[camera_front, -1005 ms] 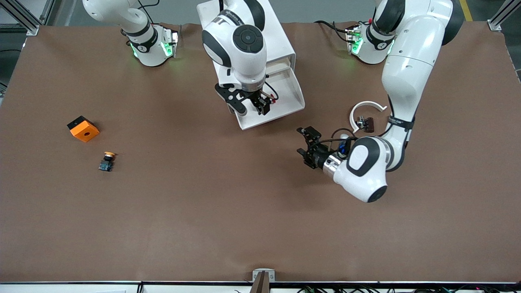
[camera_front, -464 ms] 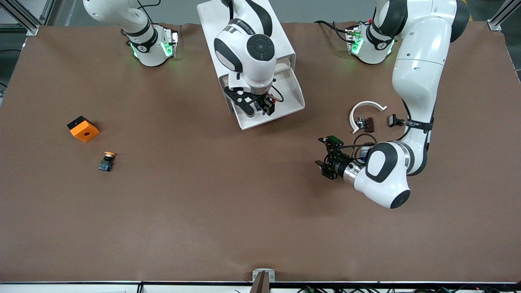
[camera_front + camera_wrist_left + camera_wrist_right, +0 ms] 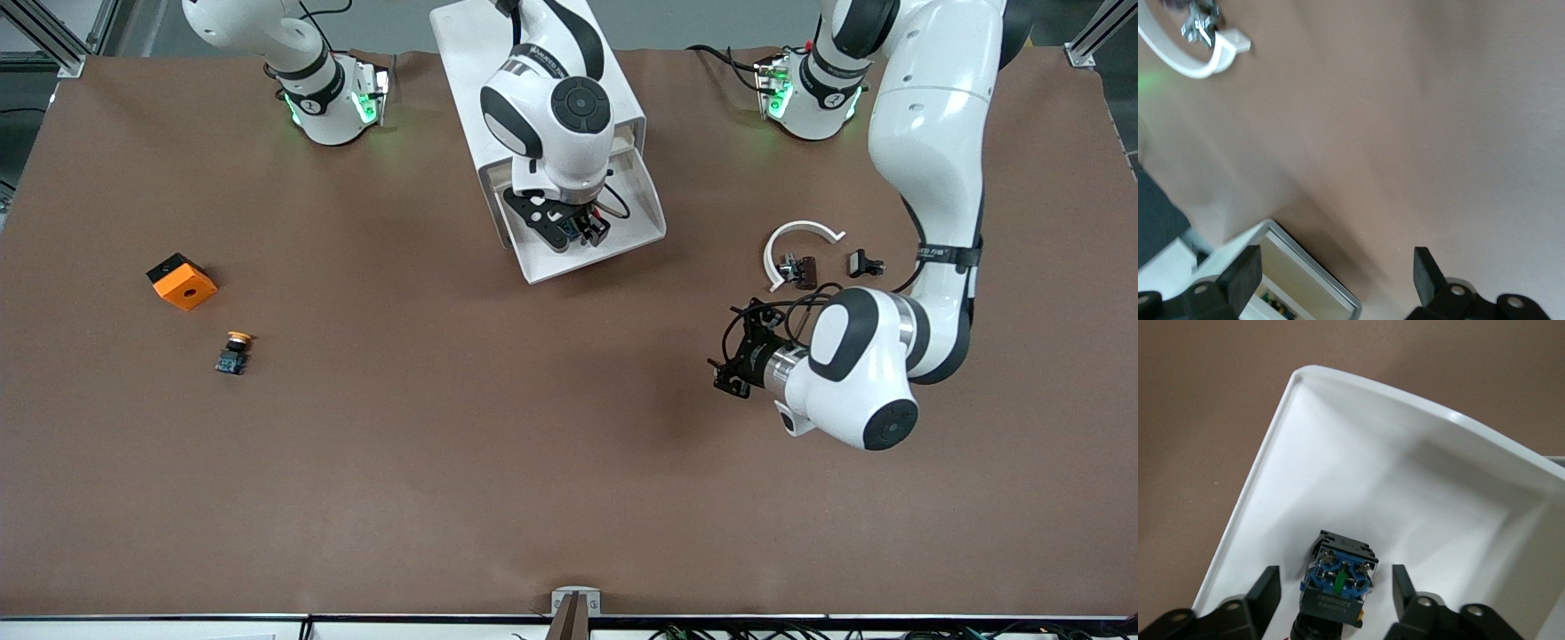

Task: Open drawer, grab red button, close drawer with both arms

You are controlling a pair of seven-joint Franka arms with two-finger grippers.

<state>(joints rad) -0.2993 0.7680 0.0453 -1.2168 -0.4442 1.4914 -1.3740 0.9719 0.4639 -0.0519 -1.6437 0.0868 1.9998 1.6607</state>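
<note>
Grab step in hand: right gripper (image 3: 1331, 587) down in open drawer (image 3: 642, 212), fingers (image 3: 1265, 590) straddling button (image 3: 1337, 577), not clenched. Next: clamp, lift. Left gripper (image 3: 733, 356) waiting over counter (image 3: 444, 462), fingers released.

A blue-black base with a green mark is shown on the button (image 3: 1337, 577) between the black fingers of the right gripper (image 3: 1336, 593), against the white drawer (image 3: 1358, 473). The left gripper (image 3: 1335, 275) is black, with a corner of the white drawer unit and brown table (image 3: 1418, 127) between its jaws. An orange cube (image 3: 181, 281) with a black face is seen.
</note>
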